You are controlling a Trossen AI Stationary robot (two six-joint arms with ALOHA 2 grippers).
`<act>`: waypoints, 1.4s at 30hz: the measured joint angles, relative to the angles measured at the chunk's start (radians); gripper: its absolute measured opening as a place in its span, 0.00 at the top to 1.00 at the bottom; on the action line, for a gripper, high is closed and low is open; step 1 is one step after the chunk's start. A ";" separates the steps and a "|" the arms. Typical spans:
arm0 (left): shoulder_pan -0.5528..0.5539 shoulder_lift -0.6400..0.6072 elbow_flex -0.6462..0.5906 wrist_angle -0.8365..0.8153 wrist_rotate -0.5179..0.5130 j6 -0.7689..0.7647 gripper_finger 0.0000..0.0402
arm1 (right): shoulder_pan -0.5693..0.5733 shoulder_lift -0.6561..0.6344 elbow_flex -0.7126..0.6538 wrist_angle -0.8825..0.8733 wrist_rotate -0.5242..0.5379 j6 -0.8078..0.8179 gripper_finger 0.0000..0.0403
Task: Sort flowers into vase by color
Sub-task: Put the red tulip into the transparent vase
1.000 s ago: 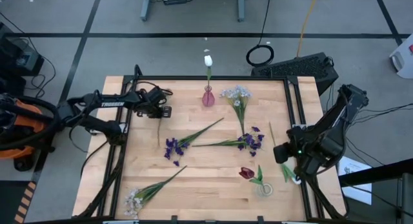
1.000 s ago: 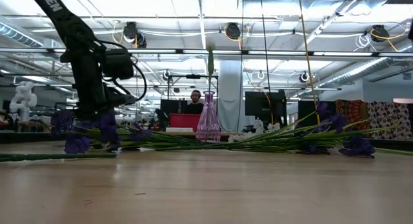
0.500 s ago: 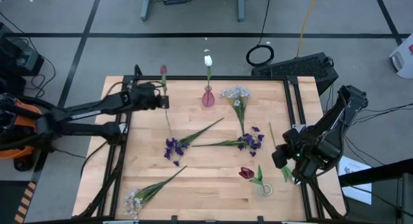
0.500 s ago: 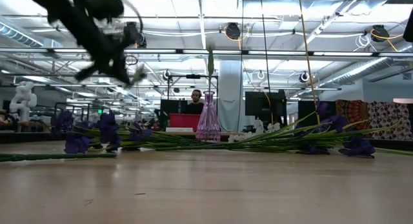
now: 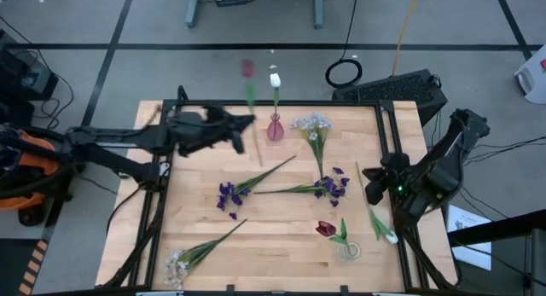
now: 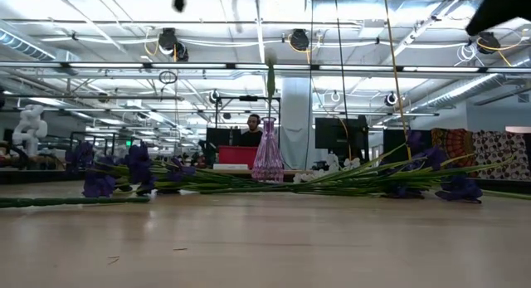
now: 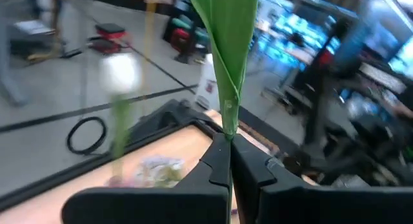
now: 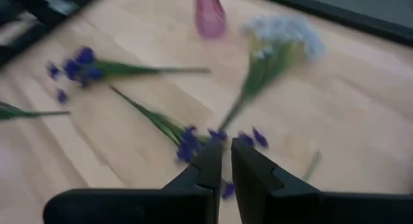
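My left gripper (image 5: pixel 241 128) is shut on a dark red tulip (image 5: pixel 247 69) high above the table's far left part, just left of the pink vase (image 5: pixel 275 130). That vase holds a white tulip (image 5: pixel 275 78), which also shows in the left wrist view (image 7: pixel 120 72). My right gripper (image 5: pixel 368 174) is nearly shut and empty above the table's right side. Purple flowers (image 5: pixel 229 194) (image 5: pixel 333 185) and white sprays (image 5: pixel 311 124) (image 5: pixel 177 264) lie flat on the table. Another red tulip (image 5: pixel 326 229) leans out of a clear vase (image 5: pixel 348 250). My left gripper pinches the red tulip's green stem (image 7: pixel 228 132) between its two fingers, just below a long leaf (image 7: pixel 229 50). The fingers come about level from the table's left and lie across the stem. The tulip is lifted clear and near upright, blossom up, with its lower stem (image 5: pixel 258 153) hanging below the fingers.
A white tulip (image 5: pixel 381 227) lies by the table's right edge, near my right arm. The pink vase also shows in the low view (image 6: pixel 268 155), among the lying stems. Black rails run along the table's left and right edges. A person sits far behind the table.
My left gripper has risen from the table's left part and gone right toward the pink vase, carrying the red tulip, which has gone from lying on the table to hanging near upright and clear. My right gripper has gone toward the table's far edge.
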 joint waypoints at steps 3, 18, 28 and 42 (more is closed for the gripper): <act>-0.017 0.145 0.111 0.057 0.064 0.075 1.00 | -0.050 -0.073 0.000 0.133 0.063 -0.167 0.93; -0.020 0.549 0.501 0.084 0.343 0.147 1.00 | -0.353 -0.142 0.000 1.199 -0.027 -1.412 0.93; -0.021 0.559 0.515 0.083 0.364 0.150 1.00 | -0.468 -0.046 0.000 1.281 -0.107 -1.468 0.93; -0.026 0.558 0.515 0.079 0.410 0.158 1.00 | -0.527 -0.018 0.000 1.372 -0.174 -1.514 0.92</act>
